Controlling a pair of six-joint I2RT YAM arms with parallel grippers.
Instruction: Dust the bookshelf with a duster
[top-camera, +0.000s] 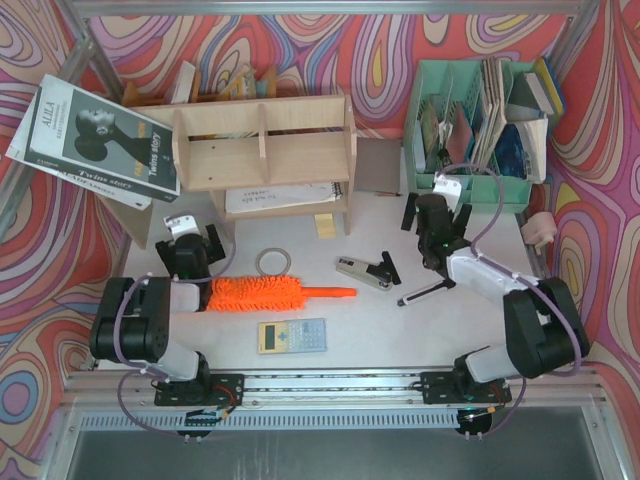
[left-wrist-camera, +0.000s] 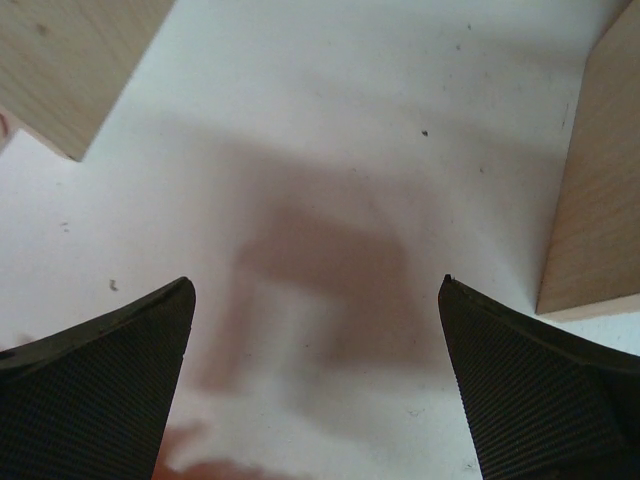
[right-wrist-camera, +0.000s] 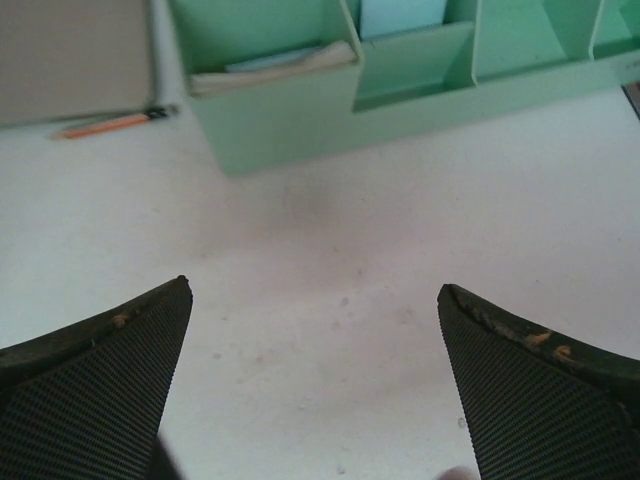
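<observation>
The left end effector (top-camera: 193, 240) hovered just in front of the bookshelf (top-camera: 265, 155), at its left end. It pointed mostly forward, tilted slightly down, with its fingers (left-wrist-camera: 100, 390) spread wide, gripping nothing. Its arm reached outward and forward from the base to an elbow nearer the bookshelf, then turned inward. The right end effector (top-camera: 432, 228) hung well off the bookshelf's right end, jaws equally wide and empty. That arm bent outward at the elbow, mirroring the left.
</observation>
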